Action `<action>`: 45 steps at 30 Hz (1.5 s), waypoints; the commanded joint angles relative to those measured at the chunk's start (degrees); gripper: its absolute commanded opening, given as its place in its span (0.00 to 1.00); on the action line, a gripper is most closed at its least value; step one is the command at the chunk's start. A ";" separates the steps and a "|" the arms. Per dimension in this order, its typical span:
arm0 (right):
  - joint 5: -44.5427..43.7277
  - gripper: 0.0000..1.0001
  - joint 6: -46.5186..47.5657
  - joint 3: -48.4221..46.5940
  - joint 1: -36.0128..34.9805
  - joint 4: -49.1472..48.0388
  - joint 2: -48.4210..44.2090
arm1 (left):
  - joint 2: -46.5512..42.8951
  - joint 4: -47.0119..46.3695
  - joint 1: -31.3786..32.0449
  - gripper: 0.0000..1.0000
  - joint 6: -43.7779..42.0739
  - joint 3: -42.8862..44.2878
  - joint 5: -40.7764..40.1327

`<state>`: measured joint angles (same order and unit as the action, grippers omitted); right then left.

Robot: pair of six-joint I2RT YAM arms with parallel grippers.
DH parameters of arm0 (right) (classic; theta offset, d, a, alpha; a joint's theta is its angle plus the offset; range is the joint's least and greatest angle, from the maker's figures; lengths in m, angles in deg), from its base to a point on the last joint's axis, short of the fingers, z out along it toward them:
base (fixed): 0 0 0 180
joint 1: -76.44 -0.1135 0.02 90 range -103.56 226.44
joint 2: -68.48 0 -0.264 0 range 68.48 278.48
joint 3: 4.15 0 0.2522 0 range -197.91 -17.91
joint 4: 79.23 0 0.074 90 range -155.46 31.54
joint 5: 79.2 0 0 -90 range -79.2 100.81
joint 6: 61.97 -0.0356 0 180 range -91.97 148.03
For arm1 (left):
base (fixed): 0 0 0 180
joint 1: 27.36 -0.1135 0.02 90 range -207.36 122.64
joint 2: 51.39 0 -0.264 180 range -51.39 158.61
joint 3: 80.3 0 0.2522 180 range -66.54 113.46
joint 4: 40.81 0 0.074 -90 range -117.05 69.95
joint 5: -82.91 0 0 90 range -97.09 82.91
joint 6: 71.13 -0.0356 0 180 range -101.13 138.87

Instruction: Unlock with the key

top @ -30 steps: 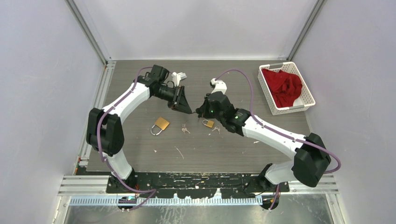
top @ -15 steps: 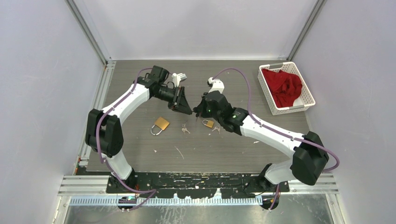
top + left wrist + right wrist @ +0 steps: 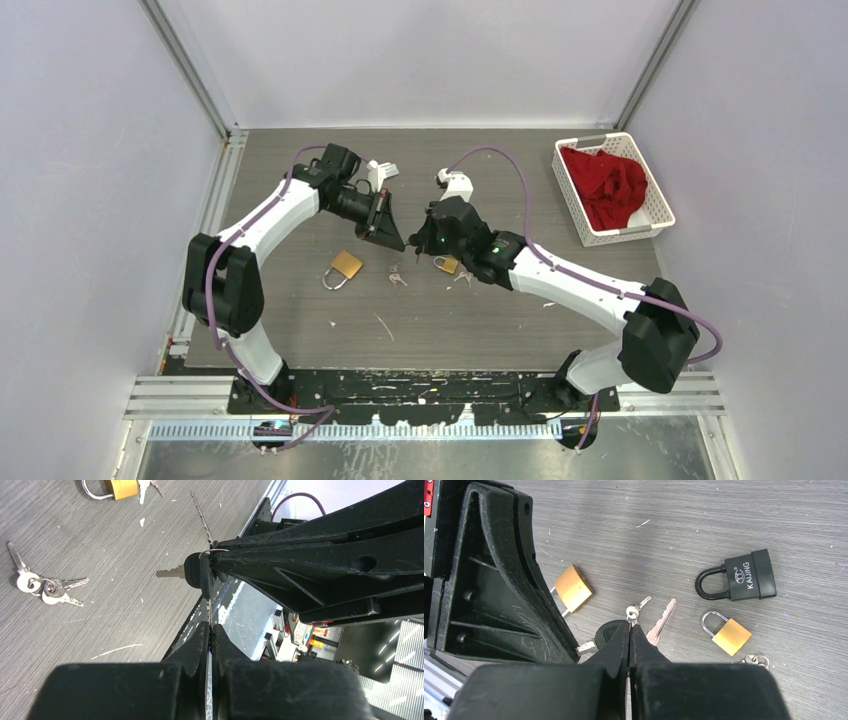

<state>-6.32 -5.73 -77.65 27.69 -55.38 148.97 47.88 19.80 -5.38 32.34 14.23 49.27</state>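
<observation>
Right gripper (image 3: 629, 630) pinches black key (image 3: 193, 573) — left gripper (image 3: 209, 630) closed, just beside; padlocks (image 3: 744, 577), loose keys (image 3: 663, 620) on table (image 3: 724, 520).

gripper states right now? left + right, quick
Left gripper: closed, pinching a key's blade.
Right gripper: closed, pinching the black-headed key at its tip.
</observation>
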 commanded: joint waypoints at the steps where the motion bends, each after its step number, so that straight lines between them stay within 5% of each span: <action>1: 1.29 0.10 1.19 -2.37 0.15 -2.07 -1.68 | -2.67 5.87 0.17 0.00 -5.21 3.03 1.58; 5: 8.85 0.71 5.20 -2.12 0.88 -2.95 -3.89 | -1.84 17.96 0.17 0.00 -17.48 9.84 1.52; 7: 17.48 0.83 9.23 -1.20 3.02 -4.74 -6.01 | -1.31 24.76 0.22 0.00 -25.11 13.44 1.01; 10: 34.91 0.86 11.51 1.42 8.95 -9.04 -9.08 | -0.65 33.71 0.77 0.00 -33.67 17.14 1.10; 14: 56.58 0.84 9.60 4.37 16.28 -17.02 -10.03 | -1.09 40.26 2.59 0.00 -40.46 18.18 0.27; 19: 69.34 0.75 8.63 4.18 16.67 -21.21 -6.45 | -3.17 42.01 4.15 0.00 -42.74 18.29 -0.13; 24: 73.68 0.63 5.39 5.39 16.68 -25.95 -4.39 | -4.33 42.94 4.47 0.00 -44.40 18.91 -0.34; 38: 72.81 0.53 4.57 9.97 12.22 -29.46 -5.78 | -2.83 41.03 4.53 0.00 -39.79 20.87 3.24; 42: 71.26 0.39 4.79 9.71 11.62 -29.23 -5.19 | -2.85 41.46 4.48 0.00 -39.46 21.19 3.41; 45: 70.58 0.15 4.22 9.72 11.57 -30.20 -5.12 | -3.24 41.44 4.48 0.00 -39.38 21.10 3.05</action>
<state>65.79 -1.69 -67.40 39.36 -81.82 145.12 45.58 61.00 -0.88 -7.88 33.33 49.99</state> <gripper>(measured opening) 0.325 0.007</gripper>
